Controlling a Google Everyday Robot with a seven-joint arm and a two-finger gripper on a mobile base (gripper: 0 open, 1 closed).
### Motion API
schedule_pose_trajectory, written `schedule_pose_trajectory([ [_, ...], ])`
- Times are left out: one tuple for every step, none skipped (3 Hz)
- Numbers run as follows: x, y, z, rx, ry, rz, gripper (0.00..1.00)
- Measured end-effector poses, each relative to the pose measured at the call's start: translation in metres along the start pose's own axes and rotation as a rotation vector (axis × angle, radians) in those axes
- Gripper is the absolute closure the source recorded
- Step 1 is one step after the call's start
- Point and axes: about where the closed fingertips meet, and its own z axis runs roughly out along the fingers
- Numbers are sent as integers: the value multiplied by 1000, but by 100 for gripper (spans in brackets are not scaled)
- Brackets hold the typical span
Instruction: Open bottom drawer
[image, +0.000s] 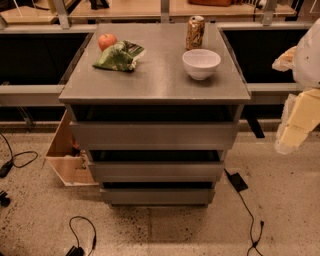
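Observation:
The grey metal cabinet (160, 85) stands in the middle of the camera view with three flat, handleless drawers stacked in its front. The bottom drawer (157, 196) is the lowest and narrowest-looking front, just above the floor, and sits pushed in under the middle drawer (156, 171). The top drawer (154, 135) is above that. My gripper (299, 120) shows as pale yellow-white parts at the right edge, to the right of the cabinet at about top-drawer height. It is well apart from the bottom drawer and touches nothing.
On the cabinet top lie a red apple (106, 41), a green bag (118, 56), a can (195, 32) and a white bowl (201, 63). A wooden box (67, 155) leans at the cabinet's left. Cables (82, 235) and a black adapter (237, 181) lie on the speckled floor.

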Motion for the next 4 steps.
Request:
schedule_pose_trajectory([
  [0, 0, 0, 0, 0, 0, 0],
  [2, 4, 27, -16, -12, -2, 0],
  [14, 18, 90, -33, -16, -1, 0],
  [34, 30, 174, -55, 4, 22, 0],
])
